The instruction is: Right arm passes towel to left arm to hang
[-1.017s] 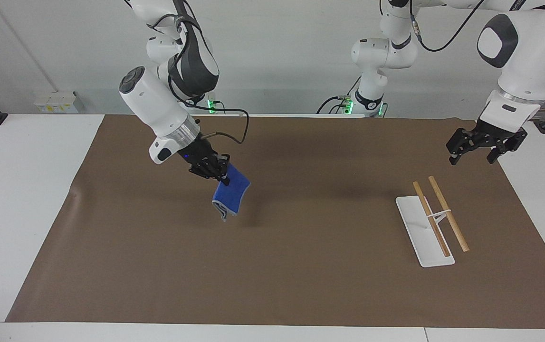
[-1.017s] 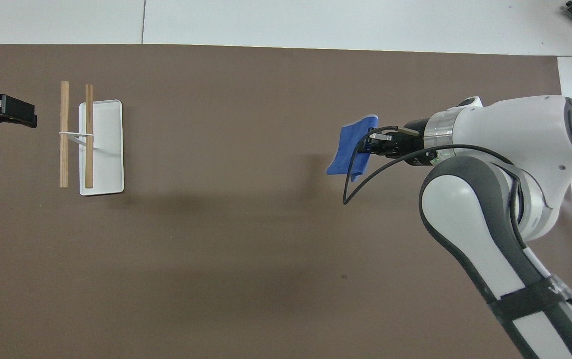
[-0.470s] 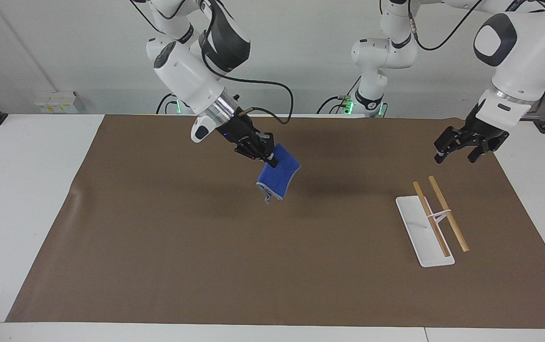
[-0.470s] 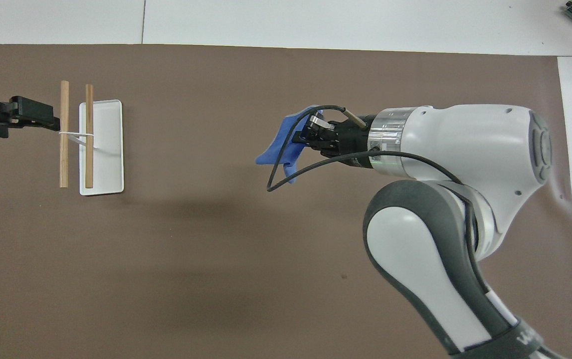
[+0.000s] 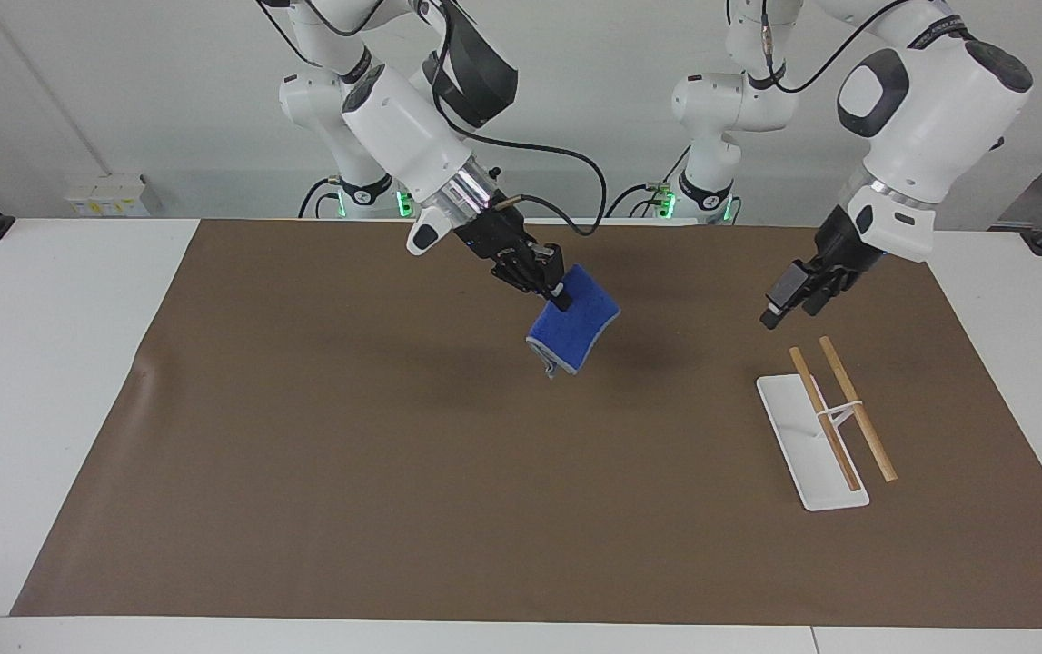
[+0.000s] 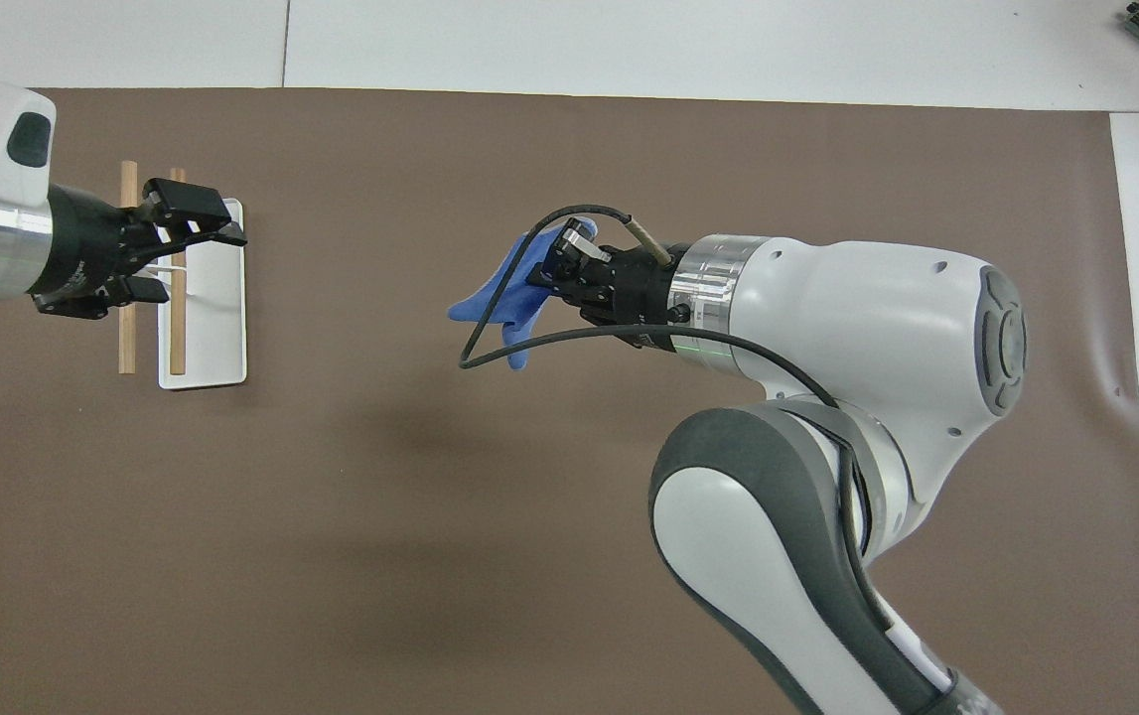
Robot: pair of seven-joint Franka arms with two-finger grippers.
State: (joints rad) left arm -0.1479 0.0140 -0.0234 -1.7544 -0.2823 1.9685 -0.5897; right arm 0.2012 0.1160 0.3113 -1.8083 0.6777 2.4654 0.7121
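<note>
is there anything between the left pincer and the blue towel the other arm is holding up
Nothing visible. The right pincer is shut on the towel, holding it in the air over the middle of the brown mat. The left pincer is open, up over the rack. Only open air over bare mat lies between them.

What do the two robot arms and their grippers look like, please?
Both arms are glossy white with dark-grey joint caps and a silver ring at the wrist. The right gripper and the left gripper are black, with two fingers each. A black cable loops beside the right wrist; a small green light shows there.
</note>
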